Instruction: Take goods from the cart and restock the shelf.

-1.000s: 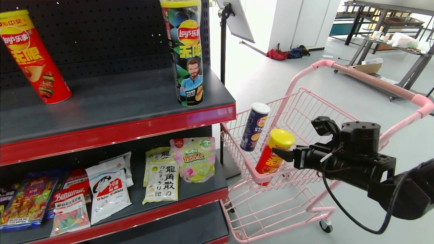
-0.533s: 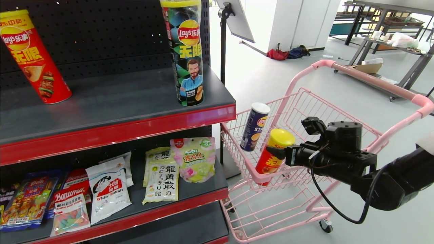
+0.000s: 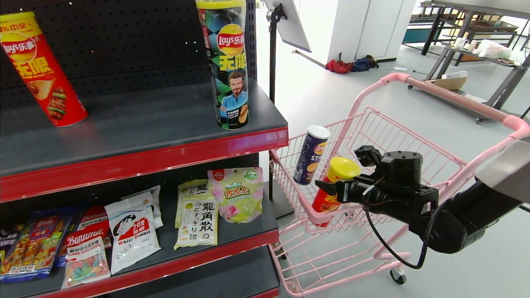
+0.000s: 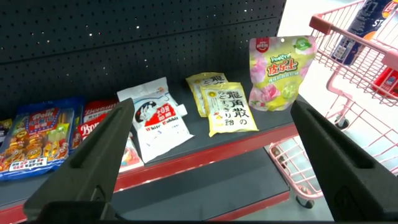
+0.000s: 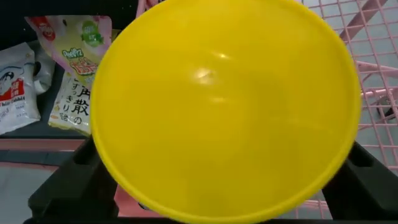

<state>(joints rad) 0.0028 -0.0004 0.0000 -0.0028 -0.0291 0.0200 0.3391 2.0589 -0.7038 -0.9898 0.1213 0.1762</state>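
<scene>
As our right gripper (image 3: 340, 169) straddles the can (image 3: 324, 205), we see fingers (image 5: 59, 186) spread, lid (image 5: 224, 112) sitting right between them.

Bright, even light fills the pale floor (image 3: 331, 99) on the right of the head view, while the lower shelf (image 3: 240, 245) sits in shade under the upper shelf (image 3: 145, 120). Small light specks show through the pegboard (image 3: 188, 41). Soft glare spots sit on the yellow lid (image 5: 224, 106) in the right wrist view. Wide-angle bending at the head view's edges makes the red can (image 3: 41, 68) look to lean.
</scene>
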